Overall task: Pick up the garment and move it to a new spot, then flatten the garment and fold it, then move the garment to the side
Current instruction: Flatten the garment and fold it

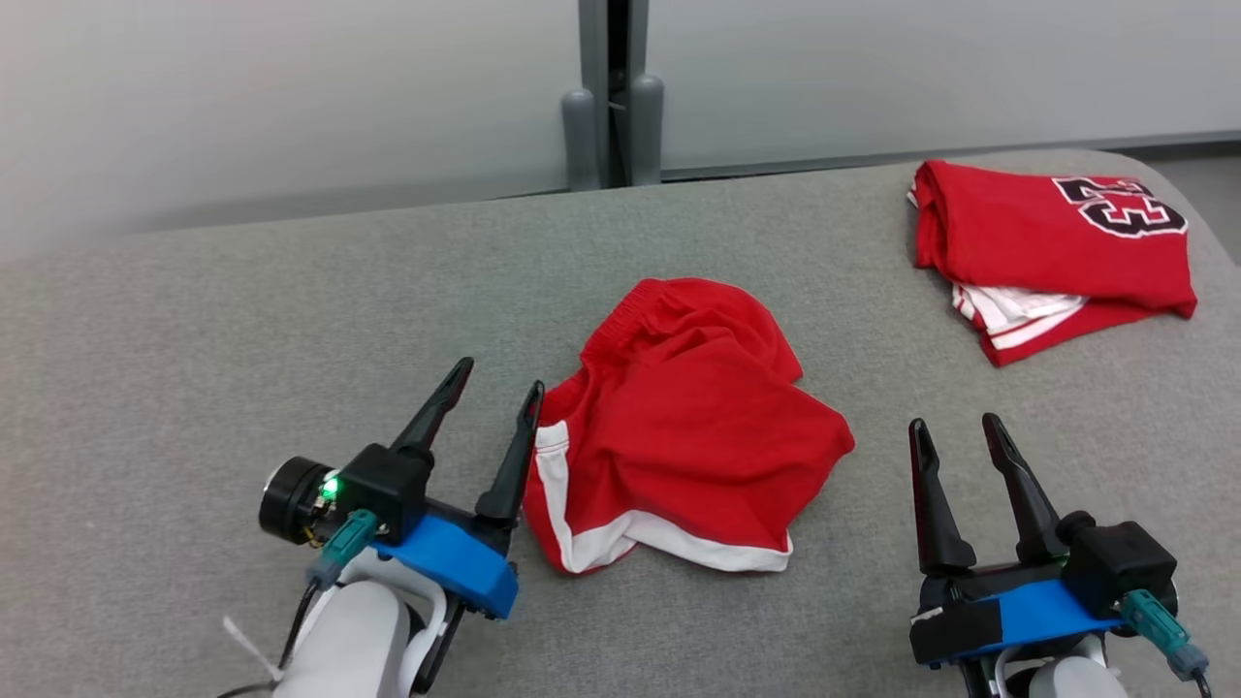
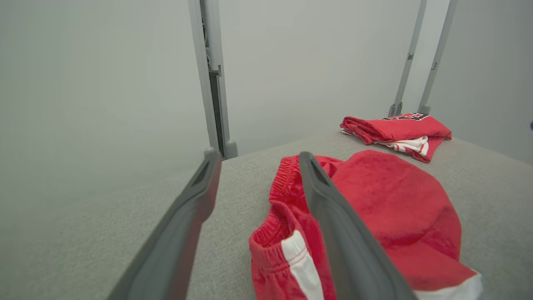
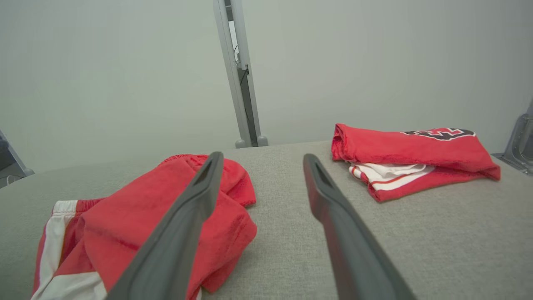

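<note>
Grey woven fabric covers the surface (image 1: pixel 194 339) under both my grippers. Nearest to me at the lower left, my left gripper (image 1: pixel 501 376) stands with its two dark fingers spread wide and nothing between them. Its inner finger (image 1: pixel 511 465) lies just beside the white-striped edge of the red shorts (image 1: pixel 688 427); whether it brushes the cloth I cannot tell. In my left wrist view that finger crosses in front of the gathered waistband, while the outer finger points over bare grey fabric. At the lower right, my right gripper (image 1: pixel 953 422) is equally wide apart and holds nothing. It sits apart from the shorts, with a strip of bare surface between its fingers and the nearest red fold. The shorts lie crumpled in the middle of the surface, between my two grippers and a little beyond them. Their white hem band is turned toward me and the elastic waist is on the far side, bunched and rumpled rather than flat. Farther off to the right, well apart from the shorts, a folded red jersey (image 1: pixel 1047 242) rests near the far edge, black-and-white numerals on top and white trim showing under its fold. Beyond the surface stands a grey post (image 1: pixel 613 97) against a pale wall (image 1: pixel 291 87).
</note>
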